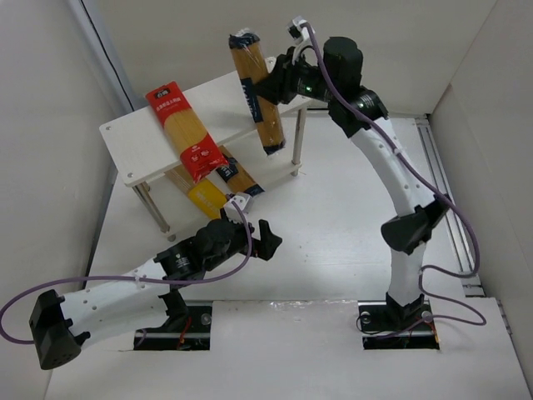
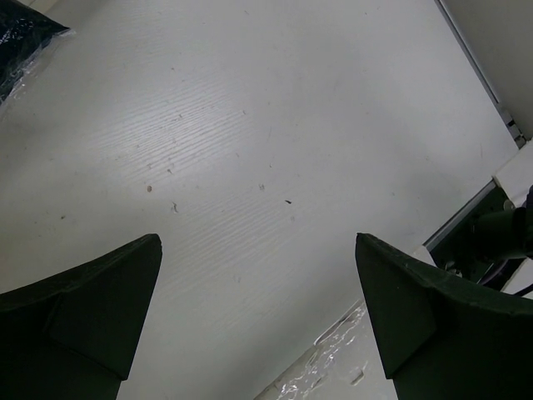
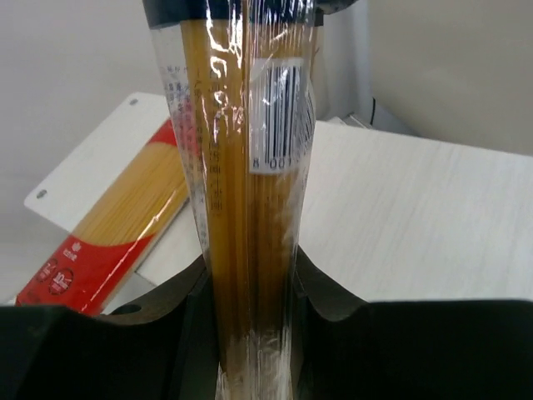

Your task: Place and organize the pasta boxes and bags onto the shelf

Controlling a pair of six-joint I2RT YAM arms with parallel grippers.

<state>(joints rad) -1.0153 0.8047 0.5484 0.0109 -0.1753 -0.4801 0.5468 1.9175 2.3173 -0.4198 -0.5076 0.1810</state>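
Top external: right jaws clamp the orange-brown pack (image 1: 265, 117) above the shelf (image 1: 133, 133); left jaws gape empty.

Top view high behind the robot, looking down on the whole table (image 1: 333, 225), left wrist view close over bare tabletop, right wrist view tight along its orange-brown pack (image 3: 250, 208), sharing shelf (image 1: 125, 137) and red-ended bag (image 1: 185, 132) with top view.

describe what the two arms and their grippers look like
Both the left arm and right arm have white perforated links with black joints and motor housings, and a purple cable loops along each. The left gripper and right gripper are matte black with two broad wedge-shaped fingers. A small green light glows near the right wrist.
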